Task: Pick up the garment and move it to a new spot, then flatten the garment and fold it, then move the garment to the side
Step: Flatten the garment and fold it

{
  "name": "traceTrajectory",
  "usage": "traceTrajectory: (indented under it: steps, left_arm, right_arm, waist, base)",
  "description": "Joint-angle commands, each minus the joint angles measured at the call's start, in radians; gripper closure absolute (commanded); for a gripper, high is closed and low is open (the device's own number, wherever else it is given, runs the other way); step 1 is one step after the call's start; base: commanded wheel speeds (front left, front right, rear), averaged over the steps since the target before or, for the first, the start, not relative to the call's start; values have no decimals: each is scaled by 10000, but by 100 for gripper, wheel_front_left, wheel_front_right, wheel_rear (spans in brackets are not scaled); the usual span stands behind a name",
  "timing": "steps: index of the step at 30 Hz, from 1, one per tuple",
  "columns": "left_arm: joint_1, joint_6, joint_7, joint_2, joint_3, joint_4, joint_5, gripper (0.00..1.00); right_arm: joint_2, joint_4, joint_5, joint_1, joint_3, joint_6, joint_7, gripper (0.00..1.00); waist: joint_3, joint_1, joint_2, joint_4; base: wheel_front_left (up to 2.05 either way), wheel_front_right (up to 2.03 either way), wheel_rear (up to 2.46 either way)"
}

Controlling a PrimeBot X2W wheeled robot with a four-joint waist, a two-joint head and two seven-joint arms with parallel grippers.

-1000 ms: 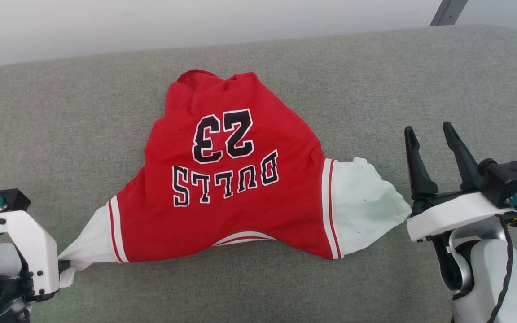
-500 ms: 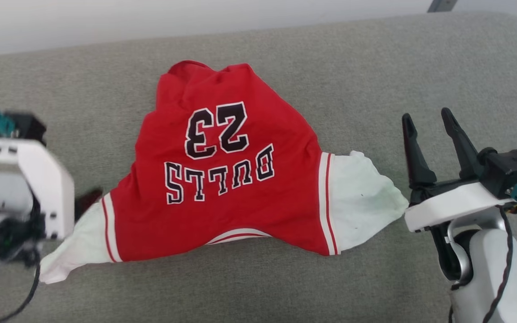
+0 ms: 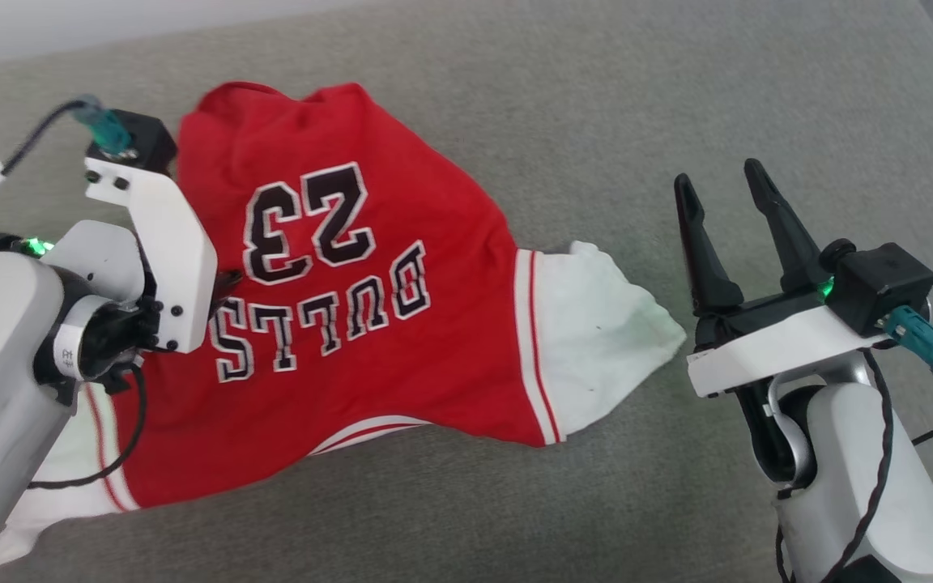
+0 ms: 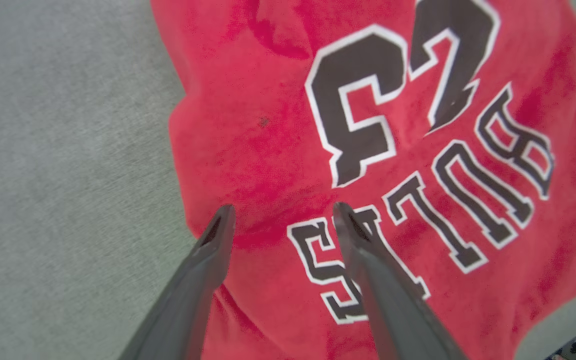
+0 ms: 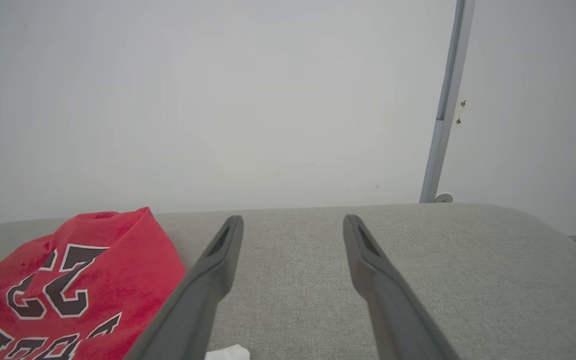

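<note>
The garment (image 3: 369,324), a red jersey T-shirt with white sleeves and black "BULLS 23" lettering, lies crumpled and print-up on the grey cushion (image 3: 677,97). In the left wrist view my left gripper (image 4: 283,209) hovers open just above the garment (image 4: 268,150), its fingertips near the "S" of the lettering, with nothing between them. The left arm's white wrist mount (image 3: 167,243) covers the shirt's left side in the head view. My right gripper (image 3: 717,174) stands open over bare cushion, right of the white sleeve (image 3: 596,324). The right wrist view shows the right gripper (image 5: 293,220) empty, with the garment (image 5: 83,270) at lower left.
The grey cushion (image 5: 468,280) ends at a rounded far edge before a pale wall (image 5: 218,100). A metal post (image 5: 443,100) stands behind its far right corner. A dark cable (image 3: 879,486) runs along my right forearm.
My left gripper has let go of the white left sleeve, opened, and moved up and over the red body of the shirt. The head camera has shifted; the right gripper stays open.
</note>
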Motion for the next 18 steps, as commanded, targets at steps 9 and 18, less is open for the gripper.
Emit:
traceTrajectory:
  steps: [9, 18]
  left_arm:
    - [-412, -771, -287, -577, -809, 2407, 774, 0]
    - [-1234, -1379, -522, -1211, -935, 3677, 762, 100]
  right_arm:
    - [85, 365, 213, -366, 234, -3, -387, 0]
    - [93, 493, 354, -520, 264, -1, -602, 0]
  waist:
    - [884, 0, 0, -783]
    - [1267, 0, 0, -830]
  base:
    - [0, 0, 0]
    - [0, 0, 0]
